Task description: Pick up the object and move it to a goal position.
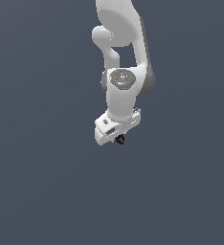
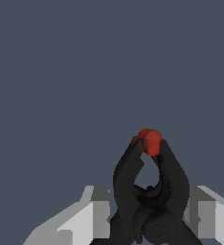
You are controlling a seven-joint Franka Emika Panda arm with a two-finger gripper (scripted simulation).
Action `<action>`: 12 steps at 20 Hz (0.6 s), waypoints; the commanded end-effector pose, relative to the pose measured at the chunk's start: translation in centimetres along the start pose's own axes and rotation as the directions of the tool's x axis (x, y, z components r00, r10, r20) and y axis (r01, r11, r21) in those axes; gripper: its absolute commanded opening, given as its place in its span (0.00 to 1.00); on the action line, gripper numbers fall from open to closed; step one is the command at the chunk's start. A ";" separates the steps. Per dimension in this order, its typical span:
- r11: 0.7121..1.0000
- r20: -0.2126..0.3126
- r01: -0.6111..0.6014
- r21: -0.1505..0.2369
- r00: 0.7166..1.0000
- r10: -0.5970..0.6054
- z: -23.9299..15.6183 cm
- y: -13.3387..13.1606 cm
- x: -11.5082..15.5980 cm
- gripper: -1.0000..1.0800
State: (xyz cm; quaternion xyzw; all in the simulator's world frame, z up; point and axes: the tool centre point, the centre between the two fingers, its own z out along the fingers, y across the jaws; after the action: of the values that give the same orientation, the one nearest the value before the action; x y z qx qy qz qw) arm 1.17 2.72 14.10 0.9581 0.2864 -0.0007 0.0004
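Black pronged object (image 2: 150, 191), red rounded tip

Flat, even light is falling across both renders, casting no shadow on the slate backdrop. Soft shading is darkening the white arm (image 1: 126, 91) along one side; edges are looking slightly jagged, without glare

The arm (image 1: 126, 62) hangs down from the upper edge of the exterior view, near centre, with the gripper (image 1: 117, 133) at its lower end. The object (image 1: 120, 139) sits directly beneath the gripper, touching it. In the wrist view, the object (image 2: 150, 191) lies between the two fingers (image 2: 92, 217), apparently pinched there, its tip pointing away from the wrist.
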 end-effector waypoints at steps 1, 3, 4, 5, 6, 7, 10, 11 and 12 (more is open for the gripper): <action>1.000 -0.001 0.000 -0.001 1.000 0.000 -3.1 -0.8 0.0 0.00; 1.000 -0.001 0.001 -0.001 1.000 -0.001 -5.5 -1.5 0.0 0.00; 1.000 -0.001 0.001 -0.001 1.000 -0.001 -6.7 -1.8 0.0 0.00; 1.000 -0.001 0.001 -0.001 1.000 -0.001 -8.0 -2.1 0.0 0.00; 1.000 -0.001 0.001 -0.001 1.000 -0.001 -9.2 -2.4 0.0 0.00; 1.000 -0.001 0.001 -0.001 1.000 -0.001 -10.4 -2.7 0.0 0.00; 1.000 -0.001 0.001 0.000 1.000 -0.001 -14.0 -3.6 0.0 0.00; 1.000 -0.001 0.001 0.000 1.000 -0.001 -15.2 -3.9 0.1 0.00; 1.000 -0.001 0.001 0.000 1.000 -0.001 -16.3 -4.2 0.1 0.00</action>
State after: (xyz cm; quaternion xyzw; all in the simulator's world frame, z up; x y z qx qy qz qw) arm -0.76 5.89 28.65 0.9579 0.2870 0.0002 0.0005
